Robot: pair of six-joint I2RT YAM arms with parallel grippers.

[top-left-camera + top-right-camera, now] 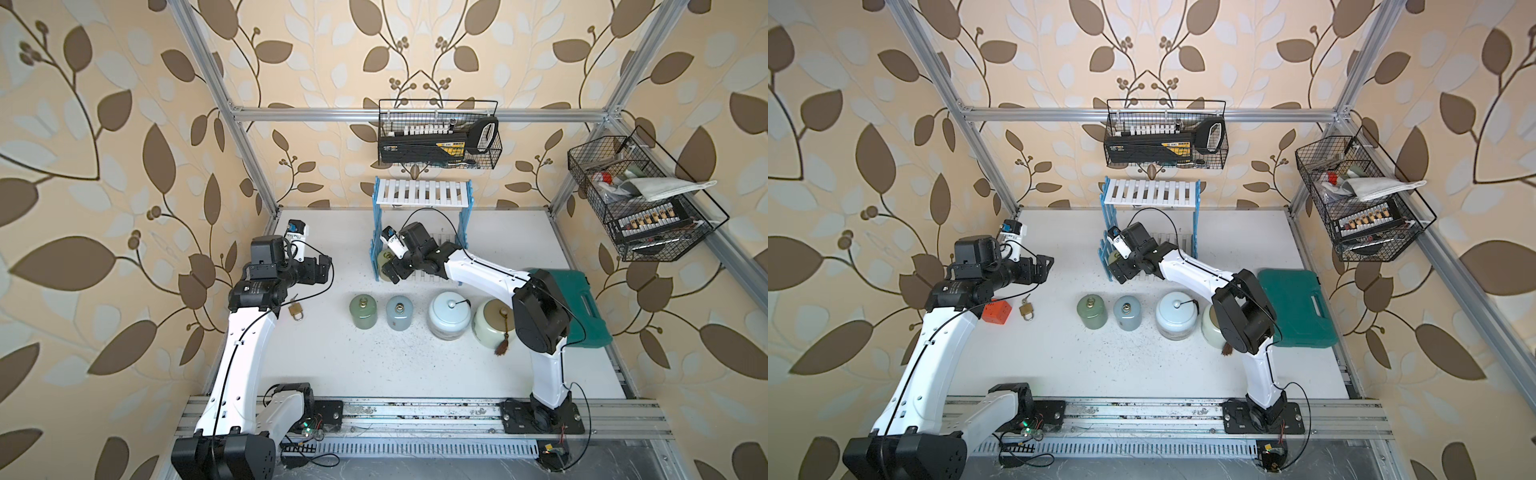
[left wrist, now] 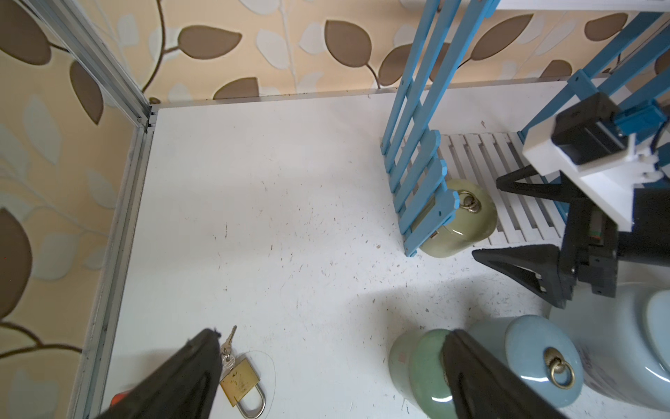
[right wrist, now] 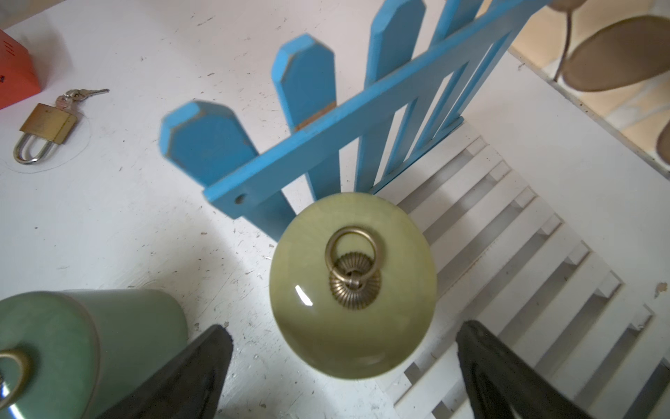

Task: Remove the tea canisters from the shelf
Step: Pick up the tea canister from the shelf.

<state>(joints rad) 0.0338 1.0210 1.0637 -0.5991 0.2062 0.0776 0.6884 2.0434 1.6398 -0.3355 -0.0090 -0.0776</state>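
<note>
Bright, even light throws soft shadows on the table (image 3: 108, 225) and a glint on the yellow-green canister (image 3: 353, 286).

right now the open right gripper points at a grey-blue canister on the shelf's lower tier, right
Not grey-blue: the canister the open right gripper points at, on the lower tier of the shelf, is yellow-green, as the right wrist view shows.

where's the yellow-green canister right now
In the right wrist view the yellow-green canister stands on the shelf's lower tier, at its front left corner beside the blue picket side, just ahead of the open right gripper.
</note>
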